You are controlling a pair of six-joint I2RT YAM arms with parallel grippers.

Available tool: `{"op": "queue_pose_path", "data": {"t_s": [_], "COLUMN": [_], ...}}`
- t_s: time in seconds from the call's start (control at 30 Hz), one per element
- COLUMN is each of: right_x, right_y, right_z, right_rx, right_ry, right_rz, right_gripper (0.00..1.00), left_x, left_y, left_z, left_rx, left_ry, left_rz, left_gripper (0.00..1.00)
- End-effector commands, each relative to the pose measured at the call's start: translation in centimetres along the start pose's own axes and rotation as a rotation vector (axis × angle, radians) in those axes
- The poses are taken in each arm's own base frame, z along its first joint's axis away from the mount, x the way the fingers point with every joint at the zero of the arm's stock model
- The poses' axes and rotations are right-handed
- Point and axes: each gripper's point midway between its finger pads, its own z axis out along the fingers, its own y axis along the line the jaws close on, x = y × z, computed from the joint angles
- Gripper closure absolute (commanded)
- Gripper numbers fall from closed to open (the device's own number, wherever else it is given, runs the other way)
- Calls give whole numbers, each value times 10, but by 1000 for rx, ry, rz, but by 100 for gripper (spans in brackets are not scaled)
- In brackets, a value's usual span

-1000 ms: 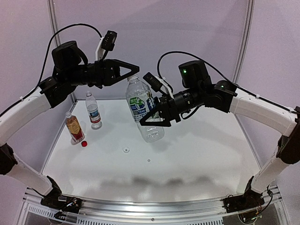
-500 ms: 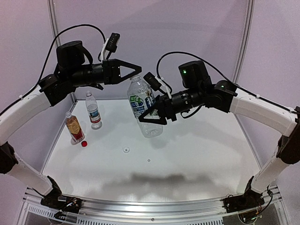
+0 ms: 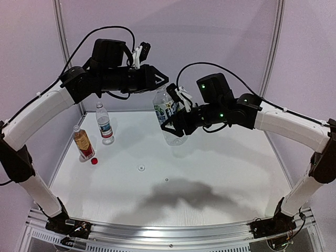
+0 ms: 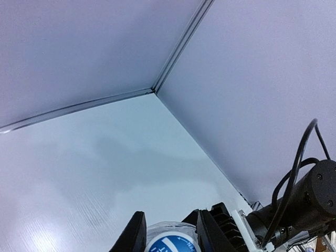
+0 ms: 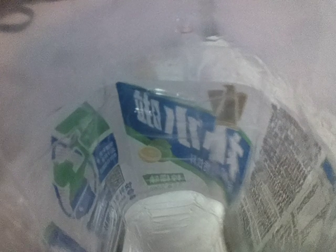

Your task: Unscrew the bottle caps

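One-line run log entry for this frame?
right gripper: holding green-blue label bottle aloft, tilted | left gripper: flanking its cap, grip unclear | red cap, white cap: loose on table

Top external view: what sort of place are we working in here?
Likely a lab test cell: a white table, plain pale wall panels joined by metal strips, and two arms bolted to an aluminium rail.

The table point(image 3: 236, 173) is left open from one to eight o'clock. At ten o'clock the way is blocked by a clear bottle point(image 3: 105, 124) and a brown bottle point(image 3: 84, 145), with a red cap point(image 3: 94, 161) just beside. A white cap point(image 3: 140, 168) is seen near the middle. Above twelve o'clock the air is filled by a big bottle point(image 3: 175, 136), gripped by the right gripper point(image 3: 169, 125), its top cap point(image 4: 170, 242) pinched by the left gripper point(image 3: 165, 80).
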Motion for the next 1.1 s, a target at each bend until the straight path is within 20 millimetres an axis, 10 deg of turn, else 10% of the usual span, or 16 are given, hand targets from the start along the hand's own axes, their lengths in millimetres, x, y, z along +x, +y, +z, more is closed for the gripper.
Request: {"op": "queue_pose_path", "data": {"t_s": [0.0,0.2,0.37,0.53,0.8,1.07], "right_x": [6,10,10,1,-12,-10], "right_y": [-28,-26,-28,-22,31,60], "right_z": [6,2,-5,-13,-27,-33], "right_rx": [118,106,125,105,-177,-349], "right_ry": [-14,-8,-9,-30,-64,-62], "right_rz": [57,43,24,-8,-37,-74], "right_gripper": [38,38,38,38,36,35], "left_x": [28,2,-22,-34,-27,-32], "left_y": [-12,-33,-40,-19,-44,-50], "left_z": [-5,-31,-60,-87,-120,-101], "left_rx": [22,126,184,197,518,603], "left_ry": [92,-29,-96,-126,-176,-182], "left_rz": [28,103,143,139,261,271], "left_gripper": [74,37,25,23,23,22]}}
